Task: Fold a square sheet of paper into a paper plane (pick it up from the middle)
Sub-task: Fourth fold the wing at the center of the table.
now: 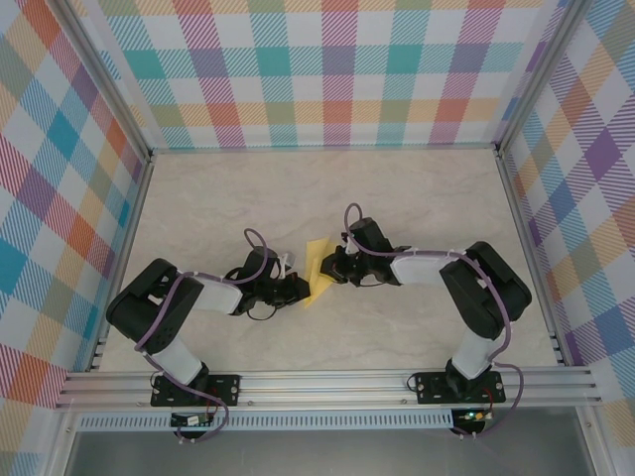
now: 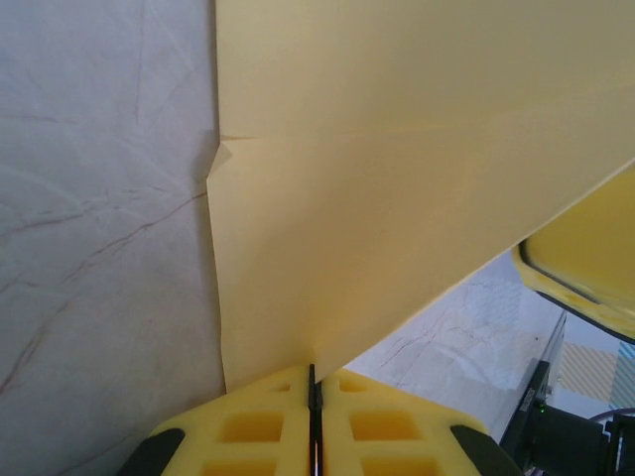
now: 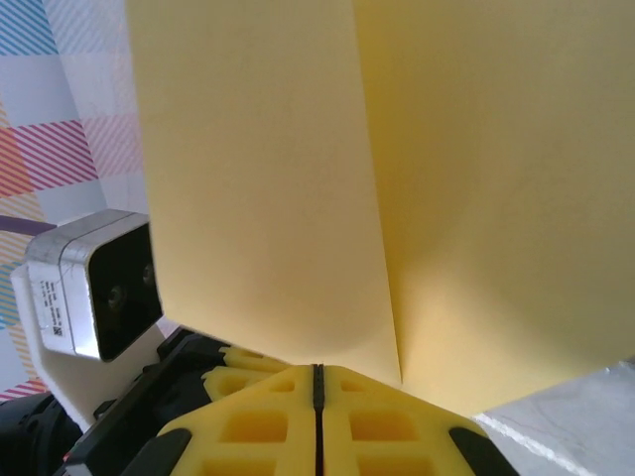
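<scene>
The yellow sheet of paper [image 1: 317,266] lies between both arms at the table's middle, folded and creased, with only a flap lifted off the surface. My left gripper [image 1: 301,289] pinches its near left edge, jaws closed on the paper [image 2: 397,178] with no gap between the yellow pads [image 2: 258,416]. From the right, my right gripper [image 1: 332,264] holds the opposite edge, jaws also closed on the paper [image 3: 298,178], which shows a vertical fold line. The paper is a partly folded sheet, not a finished dart.
The beige marble table top [image 1: 327,198] is fenced by aluminium rails [image 1: 327,382] and checked walls. The left wrist camera housing [image 3: 94,288] sits close in front of the right gripper.
</scene>
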Robot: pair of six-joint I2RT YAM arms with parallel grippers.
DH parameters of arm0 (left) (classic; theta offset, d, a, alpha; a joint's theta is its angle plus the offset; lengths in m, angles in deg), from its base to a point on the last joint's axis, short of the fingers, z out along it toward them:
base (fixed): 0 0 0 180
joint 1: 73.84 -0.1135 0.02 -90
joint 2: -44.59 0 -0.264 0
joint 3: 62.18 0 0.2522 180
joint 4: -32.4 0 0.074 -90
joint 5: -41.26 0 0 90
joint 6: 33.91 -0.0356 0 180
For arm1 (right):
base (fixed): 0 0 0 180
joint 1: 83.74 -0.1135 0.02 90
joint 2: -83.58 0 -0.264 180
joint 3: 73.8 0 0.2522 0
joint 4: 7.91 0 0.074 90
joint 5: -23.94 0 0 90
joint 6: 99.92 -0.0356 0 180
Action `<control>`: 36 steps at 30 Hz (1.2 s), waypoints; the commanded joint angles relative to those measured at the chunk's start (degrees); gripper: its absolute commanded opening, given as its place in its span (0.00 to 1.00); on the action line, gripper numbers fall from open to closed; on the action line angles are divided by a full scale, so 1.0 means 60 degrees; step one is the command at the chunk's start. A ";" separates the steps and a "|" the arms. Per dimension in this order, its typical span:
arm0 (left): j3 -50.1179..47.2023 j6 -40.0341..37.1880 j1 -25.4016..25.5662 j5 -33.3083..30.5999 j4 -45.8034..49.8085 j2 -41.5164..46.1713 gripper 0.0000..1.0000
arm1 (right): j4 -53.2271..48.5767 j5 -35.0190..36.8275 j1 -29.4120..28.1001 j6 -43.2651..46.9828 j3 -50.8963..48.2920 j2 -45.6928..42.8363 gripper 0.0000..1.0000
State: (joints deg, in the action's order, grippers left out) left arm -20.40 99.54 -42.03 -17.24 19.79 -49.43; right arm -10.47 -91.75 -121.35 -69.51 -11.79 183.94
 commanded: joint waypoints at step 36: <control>0.0345 0.1063 -0.1081 0.1293 -0.0442 -0.1079 0.09 | -0.0173 0.0003 0.0055 0.0061 0.1420 0.1494 0.10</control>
State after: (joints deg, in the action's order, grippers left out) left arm -19.73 106.05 -46.80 -7.14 15.29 -54.22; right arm -10.60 -92.02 -121.28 -70.34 -4.99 191.87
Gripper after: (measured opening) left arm 0.087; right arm 0.103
